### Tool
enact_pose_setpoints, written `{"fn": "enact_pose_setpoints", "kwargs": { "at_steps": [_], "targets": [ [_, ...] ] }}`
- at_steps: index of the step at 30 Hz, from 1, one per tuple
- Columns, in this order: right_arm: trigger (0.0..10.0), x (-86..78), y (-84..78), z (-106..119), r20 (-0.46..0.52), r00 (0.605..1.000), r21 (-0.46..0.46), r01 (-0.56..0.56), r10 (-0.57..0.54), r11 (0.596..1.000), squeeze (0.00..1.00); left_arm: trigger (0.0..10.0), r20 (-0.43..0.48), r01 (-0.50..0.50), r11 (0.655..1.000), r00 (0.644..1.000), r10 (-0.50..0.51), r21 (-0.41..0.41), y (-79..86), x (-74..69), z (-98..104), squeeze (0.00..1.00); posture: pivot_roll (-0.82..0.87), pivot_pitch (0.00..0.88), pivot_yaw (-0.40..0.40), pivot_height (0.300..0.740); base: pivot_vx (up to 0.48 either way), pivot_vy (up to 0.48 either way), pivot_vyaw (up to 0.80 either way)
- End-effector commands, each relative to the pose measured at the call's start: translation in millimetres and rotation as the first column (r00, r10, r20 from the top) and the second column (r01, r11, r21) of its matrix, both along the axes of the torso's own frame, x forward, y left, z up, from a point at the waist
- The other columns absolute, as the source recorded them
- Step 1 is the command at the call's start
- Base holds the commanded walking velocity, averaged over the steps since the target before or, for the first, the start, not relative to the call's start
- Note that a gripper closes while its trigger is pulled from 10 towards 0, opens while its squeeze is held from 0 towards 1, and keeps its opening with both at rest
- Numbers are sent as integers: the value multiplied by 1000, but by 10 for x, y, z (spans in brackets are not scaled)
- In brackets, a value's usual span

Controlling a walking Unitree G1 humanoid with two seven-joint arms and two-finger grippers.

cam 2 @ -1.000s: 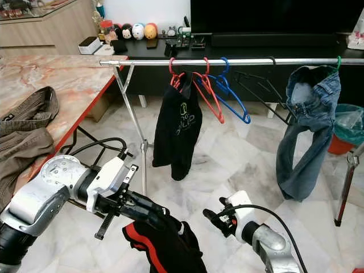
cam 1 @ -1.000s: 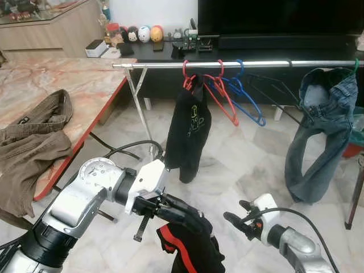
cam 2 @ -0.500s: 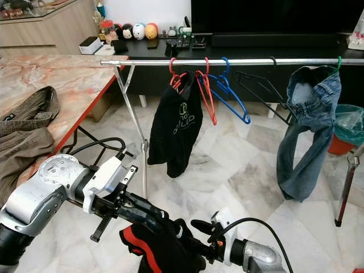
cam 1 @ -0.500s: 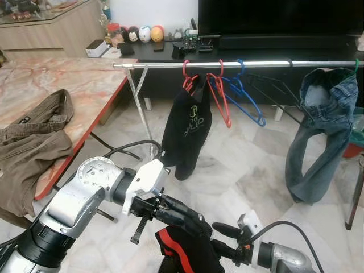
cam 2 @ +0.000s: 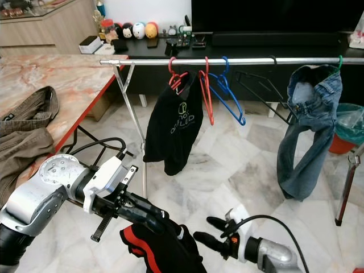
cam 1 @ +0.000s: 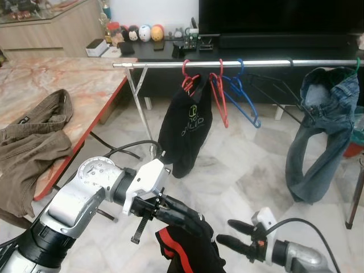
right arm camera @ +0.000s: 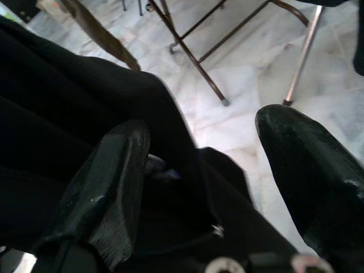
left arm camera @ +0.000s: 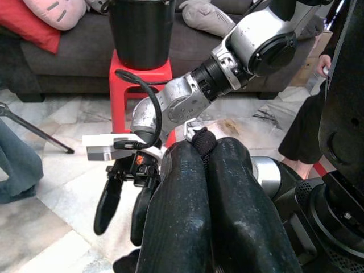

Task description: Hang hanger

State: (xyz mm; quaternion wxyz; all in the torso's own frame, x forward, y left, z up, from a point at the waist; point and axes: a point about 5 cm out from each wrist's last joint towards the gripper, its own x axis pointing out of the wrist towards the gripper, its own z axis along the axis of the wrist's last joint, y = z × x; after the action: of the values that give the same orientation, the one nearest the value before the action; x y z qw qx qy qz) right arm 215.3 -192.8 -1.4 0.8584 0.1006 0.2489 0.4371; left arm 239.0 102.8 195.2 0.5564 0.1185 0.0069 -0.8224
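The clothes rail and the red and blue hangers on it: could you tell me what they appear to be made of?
The clothes rail looks like polished metal tubing: silver, with bright glints along it. The red hangers and blue hanger look like thin coated wire or plastic; their glossy, slender, evenly coloured outlines leave that open.

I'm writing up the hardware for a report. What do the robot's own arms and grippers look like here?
Both arms are silver metal with round joint housings and white wrist blocks. The left gripper and right gripper each have two long, rounded black fingers. A black cable loops over each forearm. The right wrist carries a small orange-red mark.
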Motion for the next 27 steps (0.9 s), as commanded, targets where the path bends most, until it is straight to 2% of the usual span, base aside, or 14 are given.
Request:
{"fn": "enact_pose_setpoints", "kwargs": {
  "at_steps": [1,12,17,20,22,25,27],
  "targets": [
    [10000,-14,80,2,-4,999,31,-32,32,999,4,10000,24,7,1000,1000,-7,-11,15,3,60,0,86,36,104,740,0,0,0],
    [10000,-53,96,8,-42,997,93,-59,63,994,4,10000,28,5,1000,1000,-5,-15,20,1,76,0,90,36,101,740,0,0,0],
    [10000,-123,146,-38,-88,988,108,-121,131,987,0,10000,32,9,1000,999,-8,-22,-5,4,87,0,92,35,100,740,0,0,0],
    [10000,-118,227,-188,-127,988,51,-79,85,996,4,10000,36,23,999,999,-21,-33,-12,-25,126,0,101,35,100,740,0,0,0],
    [10000,-121,243,-213,-118,989,16,-89,90,996,4,10000,35,25,999,999,-24,-34,-7,-32,134,0,103,35,100,740,0,0,0],
    [10000,-59,238,-249,-114,993,-37,-19,15,999,16,10000,32,30,999,999,-28,-38,7,-41,149,0,107,36,100,740,0,0,0],
    [10000,-55,236,-250,-105,994,-49,-21,16,999,12,10000,31,32,999,999,-30,-40,9,-44,153,0,107,36,100,740,0,0,0]
  ]
}}
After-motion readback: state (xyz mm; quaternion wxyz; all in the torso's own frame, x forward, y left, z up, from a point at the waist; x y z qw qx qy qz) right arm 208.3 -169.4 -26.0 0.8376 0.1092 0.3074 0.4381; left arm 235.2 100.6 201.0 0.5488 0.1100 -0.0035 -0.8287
